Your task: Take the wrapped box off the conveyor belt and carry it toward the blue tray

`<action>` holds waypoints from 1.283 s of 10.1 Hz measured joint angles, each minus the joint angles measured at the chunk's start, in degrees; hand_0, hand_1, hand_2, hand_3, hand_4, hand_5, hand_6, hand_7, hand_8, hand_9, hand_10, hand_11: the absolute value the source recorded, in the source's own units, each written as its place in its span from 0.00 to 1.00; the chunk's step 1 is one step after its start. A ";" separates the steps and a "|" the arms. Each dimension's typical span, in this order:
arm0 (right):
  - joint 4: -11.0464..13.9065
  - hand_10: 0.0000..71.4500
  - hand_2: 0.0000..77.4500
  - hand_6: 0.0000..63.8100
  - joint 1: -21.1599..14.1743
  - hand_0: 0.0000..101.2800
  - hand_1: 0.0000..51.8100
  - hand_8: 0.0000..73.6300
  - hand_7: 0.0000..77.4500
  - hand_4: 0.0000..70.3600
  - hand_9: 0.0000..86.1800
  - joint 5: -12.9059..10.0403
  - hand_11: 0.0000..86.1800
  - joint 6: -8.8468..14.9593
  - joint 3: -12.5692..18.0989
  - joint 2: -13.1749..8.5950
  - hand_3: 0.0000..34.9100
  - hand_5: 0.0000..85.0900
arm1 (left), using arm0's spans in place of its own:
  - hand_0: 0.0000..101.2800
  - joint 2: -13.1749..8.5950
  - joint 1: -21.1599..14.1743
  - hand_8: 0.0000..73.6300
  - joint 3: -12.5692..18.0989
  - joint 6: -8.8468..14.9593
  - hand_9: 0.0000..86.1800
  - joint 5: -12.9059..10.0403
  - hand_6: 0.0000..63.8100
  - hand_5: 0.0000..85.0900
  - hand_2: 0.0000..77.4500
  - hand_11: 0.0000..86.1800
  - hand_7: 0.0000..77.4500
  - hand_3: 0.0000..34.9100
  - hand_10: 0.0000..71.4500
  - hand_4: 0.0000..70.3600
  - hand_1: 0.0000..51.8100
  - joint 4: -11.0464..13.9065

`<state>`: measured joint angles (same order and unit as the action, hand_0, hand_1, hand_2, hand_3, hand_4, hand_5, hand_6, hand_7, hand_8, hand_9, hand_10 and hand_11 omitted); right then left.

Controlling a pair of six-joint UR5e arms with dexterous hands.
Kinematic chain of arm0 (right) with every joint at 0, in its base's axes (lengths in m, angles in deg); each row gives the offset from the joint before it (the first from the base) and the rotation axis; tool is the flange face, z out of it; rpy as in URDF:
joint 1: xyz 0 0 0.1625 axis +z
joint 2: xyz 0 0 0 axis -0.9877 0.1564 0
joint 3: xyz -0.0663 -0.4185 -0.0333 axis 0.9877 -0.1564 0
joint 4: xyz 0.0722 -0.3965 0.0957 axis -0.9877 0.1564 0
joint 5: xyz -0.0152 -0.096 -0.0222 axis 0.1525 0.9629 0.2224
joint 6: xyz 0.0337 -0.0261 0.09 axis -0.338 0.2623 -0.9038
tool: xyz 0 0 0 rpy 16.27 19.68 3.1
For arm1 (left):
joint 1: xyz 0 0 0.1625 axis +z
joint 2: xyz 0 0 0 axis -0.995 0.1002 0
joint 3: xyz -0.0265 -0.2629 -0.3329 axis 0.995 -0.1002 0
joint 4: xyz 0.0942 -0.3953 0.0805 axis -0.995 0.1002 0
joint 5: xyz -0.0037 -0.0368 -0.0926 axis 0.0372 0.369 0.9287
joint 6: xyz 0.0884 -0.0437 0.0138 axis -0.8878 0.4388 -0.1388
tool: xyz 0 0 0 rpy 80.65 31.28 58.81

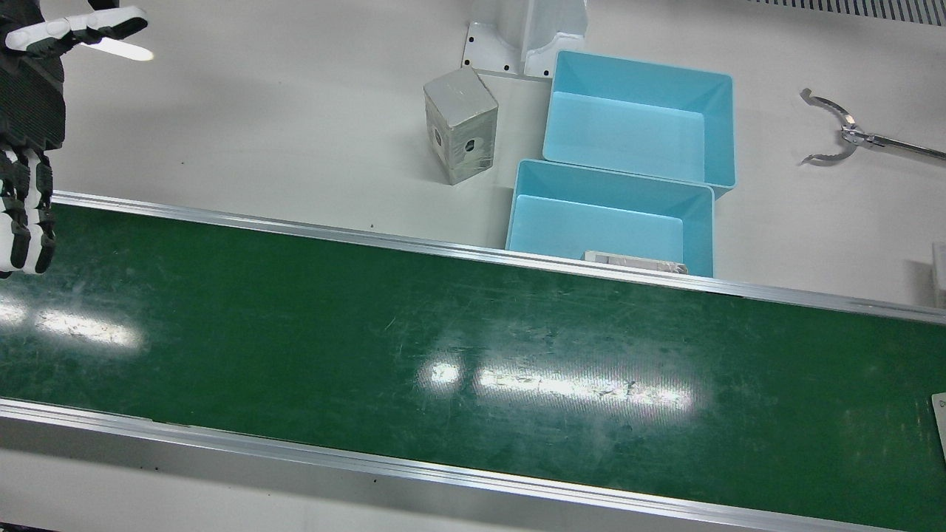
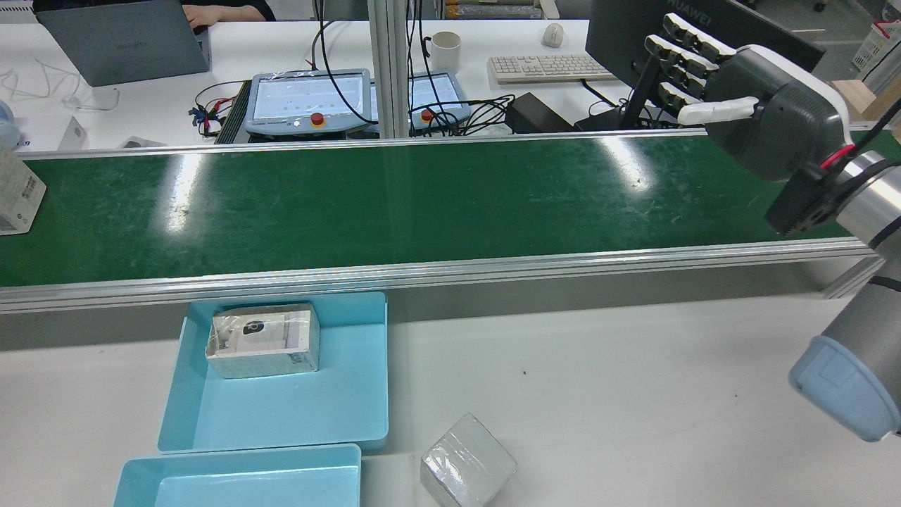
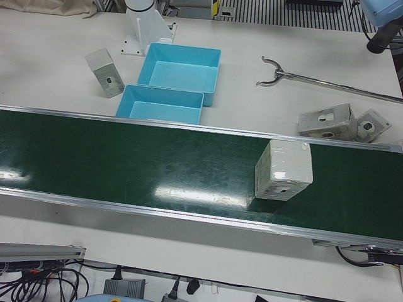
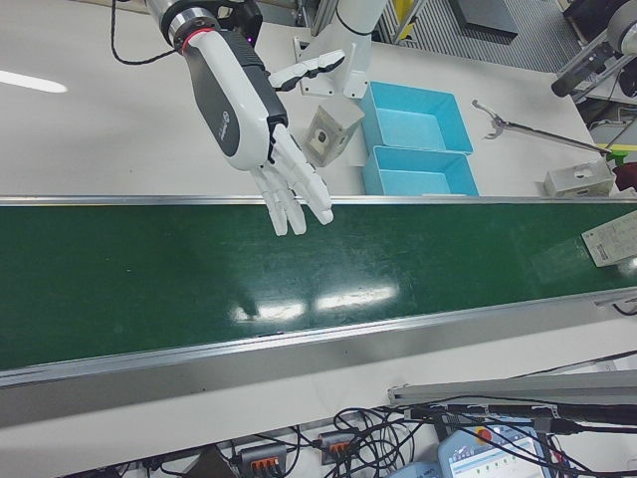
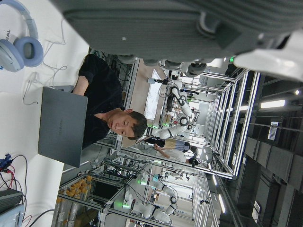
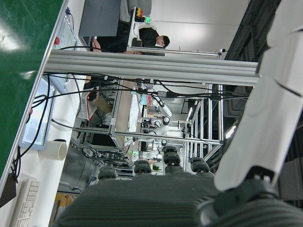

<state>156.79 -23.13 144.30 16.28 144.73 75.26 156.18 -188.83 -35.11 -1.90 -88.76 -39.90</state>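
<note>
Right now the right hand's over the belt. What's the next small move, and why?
Probably shift the right hand along the belt toward the wrapped box, fingers open. The hand hangs empty above one end, while the box sits at the belt's far end, on the left arm's half, with nothing touching it. Whether the belt is running cannot be told.

Grey-shelled right hand (image 4: 261, 118), white fingers (image 4: 297, 199)

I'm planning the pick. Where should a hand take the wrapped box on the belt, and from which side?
Probably from above, fingers closing on two opposite side walls of the box. It stands alone on the belt, top face clear and nothing beside it. The film looks glossy, so grip low on the walls. The open right hand is far off.
</note>
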 joint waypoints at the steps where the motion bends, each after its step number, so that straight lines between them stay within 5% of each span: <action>1: -0.16 0.00 0.07 0.00 -0.35 0.41 0.16 0.03 0.00 0.00 0.02 0.00 0.01 -0.06 0.13 -0.37 0.45 0.01 | 0.00 0.00 0.00 0.00 0.00 0.00 0.00 0.00 0.00 0.01 0.01 0.00 0.00 0.00 0.00 0.00 0.00 0.00; 6: -0.15 0.00 0.10 0.00 -2.87 0.42 0.18 0.03 0.00 0.00 0.02 -0.08 0.01 -0.25 -0.50 -2.25 0.47 0.01 | 0.00 0.00 0.00 0.00 0.00 0.00 0.00 0.00 0.00 0.01 0.01 0.00 0.00 0.00 0.00 0.00 0.00 0.00; 13: 0.10 0.02 0.13 0.00 -2.96 0.43 0.19 0.01 0.00 0.00 0.02 -0.18 0.04 -1.72 -0.30 -1.35 0.50 0.03 | 0.00 0.00 0.00 0.00 0.00 0.00 0.00 0.00 0.00 0.01 0.01 0.00 0.01 0.00 0.00 0.00 0.00 0.00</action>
<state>156.89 -26.09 144.12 14.56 144.44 73.90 156.18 -188.83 -35.11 -1.90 -88.76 -39.90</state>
